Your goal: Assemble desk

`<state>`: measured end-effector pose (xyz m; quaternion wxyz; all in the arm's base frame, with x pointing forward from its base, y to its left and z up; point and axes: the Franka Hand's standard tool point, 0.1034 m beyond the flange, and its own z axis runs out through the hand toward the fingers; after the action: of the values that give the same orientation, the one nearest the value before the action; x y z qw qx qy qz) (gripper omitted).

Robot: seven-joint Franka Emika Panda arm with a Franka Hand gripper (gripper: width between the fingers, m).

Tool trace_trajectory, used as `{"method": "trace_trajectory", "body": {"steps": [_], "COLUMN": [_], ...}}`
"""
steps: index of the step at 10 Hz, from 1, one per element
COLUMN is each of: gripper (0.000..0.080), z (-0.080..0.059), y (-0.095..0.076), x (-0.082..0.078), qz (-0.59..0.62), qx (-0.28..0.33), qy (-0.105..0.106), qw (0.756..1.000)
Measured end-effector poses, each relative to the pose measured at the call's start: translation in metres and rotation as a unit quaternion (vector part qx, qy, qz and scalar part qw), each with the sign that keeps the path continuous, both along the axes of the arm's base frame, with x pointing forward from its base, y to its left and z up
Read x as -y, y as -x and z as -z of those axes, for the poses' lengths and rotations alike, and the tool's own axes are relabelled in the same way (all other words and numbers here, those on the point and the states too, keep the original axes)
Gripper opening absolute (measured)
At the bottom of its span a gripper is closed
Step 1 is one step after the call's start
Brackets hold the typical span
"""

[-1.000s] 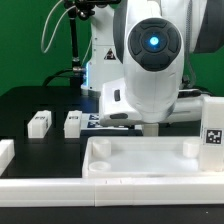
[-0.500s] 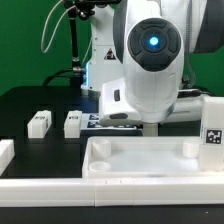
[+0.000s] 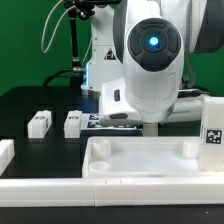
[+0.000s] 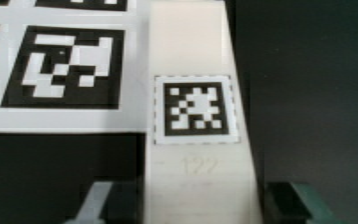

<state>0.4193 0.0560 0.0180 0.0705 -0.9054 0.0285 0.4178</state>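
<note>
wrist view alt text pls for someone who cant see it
A long white piece bearing a black-and-white square tag lies on the black table, between the closed gripper's two fingers, which grip it. The marker board lies flat beside it.

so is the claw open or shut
shut: the claw is closed on the tagged white piece

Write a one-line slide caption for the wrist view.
Gripper closed on a tagged white desk leg lying beside the marker board on the black table.
</note>
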Motion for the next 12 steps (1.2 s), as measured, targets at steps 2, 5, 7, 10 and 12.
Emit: {"method": "trace_trajectory", "body": {"steps": [2,5,7,10,12], "gripper": [0.0287,0.0287,0.0287,0.0287,0.0287], "z": [-0.049,-0.08,-0.075,-0.109,-0.15], "y": [-0.025,-0.044,-0.054,-0.08,-0.122], "x": [0.013,0.035,0.035,0.04,0.07], "qz": [0.045,0.083,0.087,0.091,0.109], "qx": [0.012,0.048,0.102,0.189,0.297], "qy": [-0.021,-0.021,-0.01,-0.007,-0.005], "qw": [0.999,0.995,0.991,0.978,0.949]}}
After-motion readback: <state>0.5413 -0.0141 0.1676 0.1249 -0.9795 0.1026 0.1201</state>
